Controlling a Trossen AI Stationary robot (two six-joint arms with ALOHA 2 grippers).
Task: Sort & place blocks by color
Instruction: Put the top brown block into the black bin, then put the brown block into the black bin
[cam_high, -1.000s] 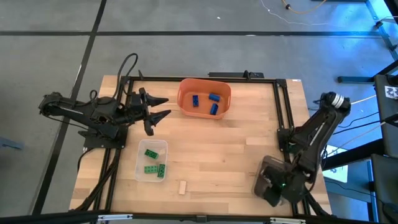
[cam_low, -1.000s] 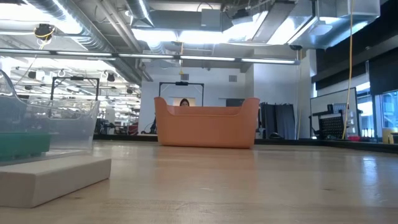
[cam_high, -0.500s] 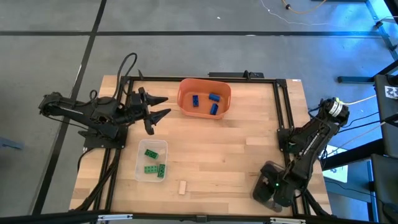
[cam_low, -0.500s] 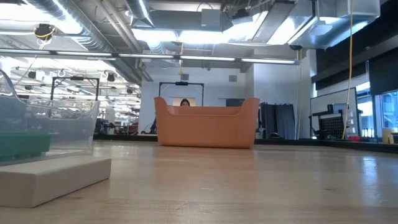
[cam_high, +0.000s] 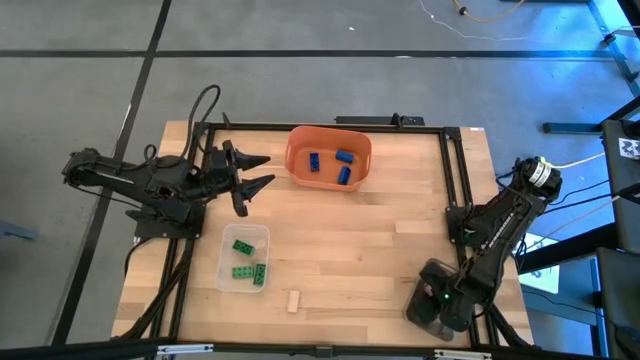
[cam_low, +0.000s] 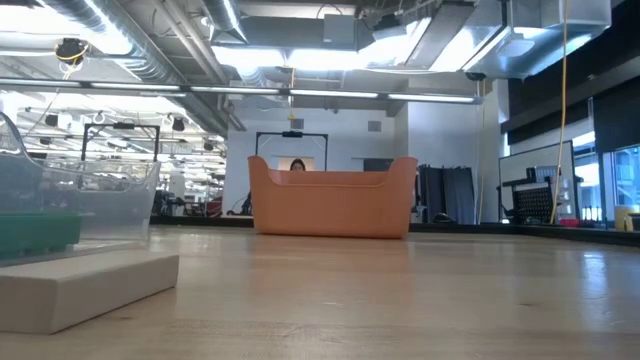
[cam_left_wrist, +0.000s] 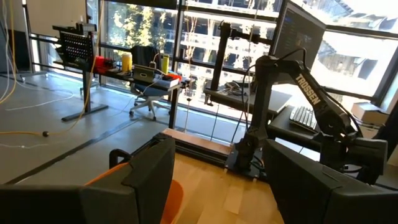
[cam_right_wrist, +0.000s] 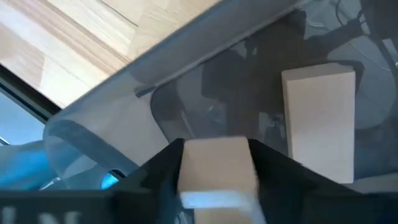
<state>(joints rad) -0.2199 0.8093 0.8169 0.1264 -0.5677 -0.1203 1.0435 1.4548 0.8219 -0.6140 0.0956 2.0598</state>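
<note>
Three blue blocks lie in the orange bin. Three green blocks lie in the clear tray. One pale tan block lies flat on the table near its near edge, and shows close up in the low view. My right gripper hangs over the grey tray at the near right corner, letting go of a second tan block. A third tan block lies on the tray floor. My left gripper waits open, left of the orange bin. My right gripper is letting go of the tan block between its two fingers, one on each long side. It comes from above, pointing down into the grey tray. The block's end sticks out past the fingertips; whether it touches the tray floor cannot be told.
The black frame rail runs along the table's right side, close to my right arm. Bare wood lies between the clear tray and the grey tray. In the low view the orange bin stands in the middle distance.
My right arm has shifted slightly toward the table's near edge, bringing its gripper further over the grey tray and lower down. The blocks on the table and in the bins have stayed put.
</note>
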